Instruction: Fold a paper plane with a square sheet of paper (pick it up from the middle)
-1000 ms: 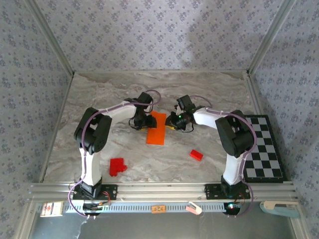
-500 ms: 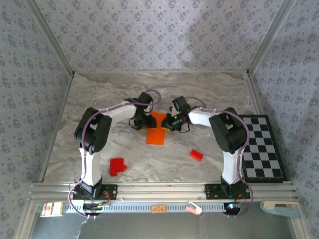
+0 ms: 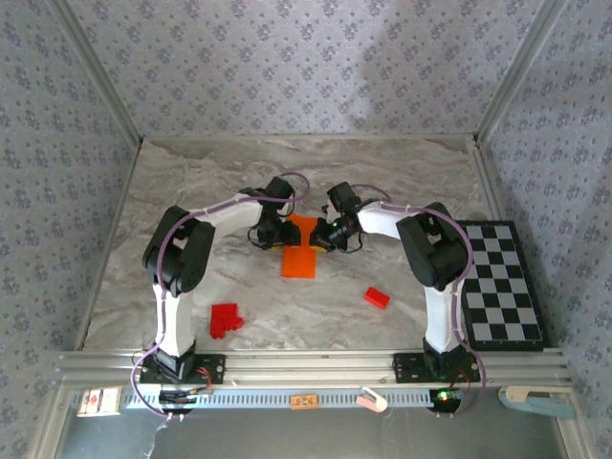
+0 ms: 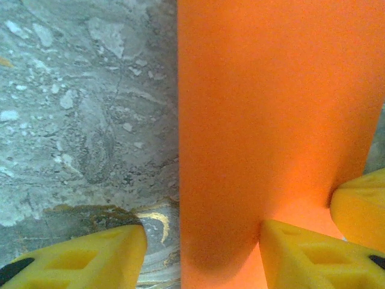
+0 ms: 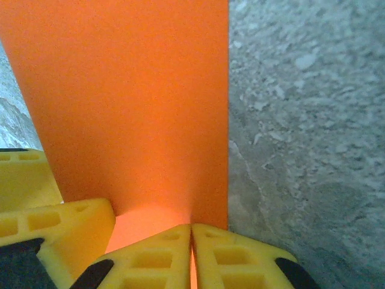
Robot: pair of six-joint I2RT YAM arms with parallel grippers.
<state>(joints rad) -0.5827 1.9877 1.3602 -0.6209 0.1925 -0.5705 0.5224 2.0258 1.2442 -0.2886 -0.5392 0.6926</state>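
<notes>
A: From above first. Where to find the orange paper (image 3: 300, 258)?

B: Right in the middle of the table (image 3: 191, 191), folded into a long strip. Flanked by the left gripper (image 3: 277, 241) on one long side and the right gripper (image 3: 322, 239) on the other, both by its far half.

A: Counting time?

B: One paper. Two grippers. One lone red block (image 3: 376, 297) toward the near right corner. One red clump (image 3: 226, 318) toward the near left corner; no telling how many blocks in it. One chequered board (image 3: 502, 284) along the right edge.

A: Now the left wrist view?

B: Left gripper (image 4: 201, 241) about half open, with nothing between the jaws to grab. One finger (image 4: 313, 259) down on the paper (image 4: 271, 108), the other on bare table (image 4: 78, 90), straddling the paper's long edge. Looks like pressing, not grabbing.

A: And the right wrist view?

B: Right gripper (image 5: 191, 247) squeezed almost shut, with a thin sliver of orange between the two fingers. So, pinching the paper (image 5: 132, 90) near its long edge, with grey table (image 5: 301, 120) beside.

A: Which step, then?

B: Probably in the middle of a fold: one side held flat, the other side nipped for lifting. Far from a plane yet, with no pointed nose to see.

A: Next?

B: Likely bringing that pinched side up and over, slowly, then pressing flat. Calls for firm left fingers, to stop any sliding.
</notes>
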